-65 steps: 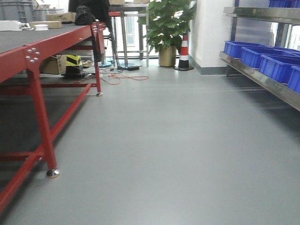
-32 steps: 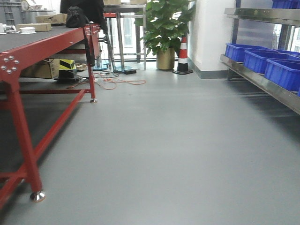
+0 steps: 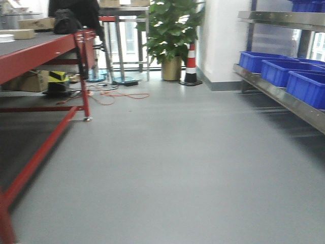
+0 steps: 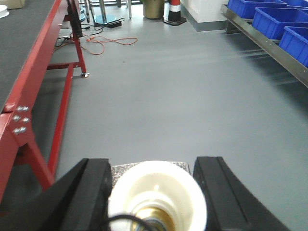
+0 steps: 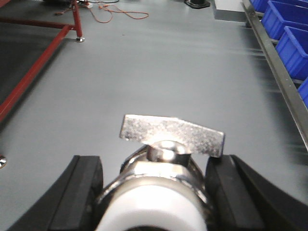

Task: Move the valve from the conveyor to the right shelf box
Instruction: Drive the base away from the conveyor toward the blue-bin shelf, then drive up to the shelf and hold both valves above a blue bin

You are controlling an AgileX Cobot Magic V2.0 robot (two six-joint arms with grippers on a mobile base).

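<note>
A cream-capped valve [image 4: 157, 198] is clamped in the left gripper [image 4: 154, 168], and a silvery flat-handled valve [image 5: 163, 175] is clamped in the right gripper [image 5: 156, 166]. Both are held over the grey floor [image 3: 177, 152], between the red-framed conveyor [image 4: 24, 45] on the left and blue shelf boxes [image 3: 299, 79] on the right.

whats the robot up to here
Each arm carries a valve. The left gripper grips a white-capped valve in its jaws, the right gripper a silvery valve. The robot is in the aisle, conveyor on its left, shelf of blue boxes on its right. Neither valve is boxed yet.
</note>
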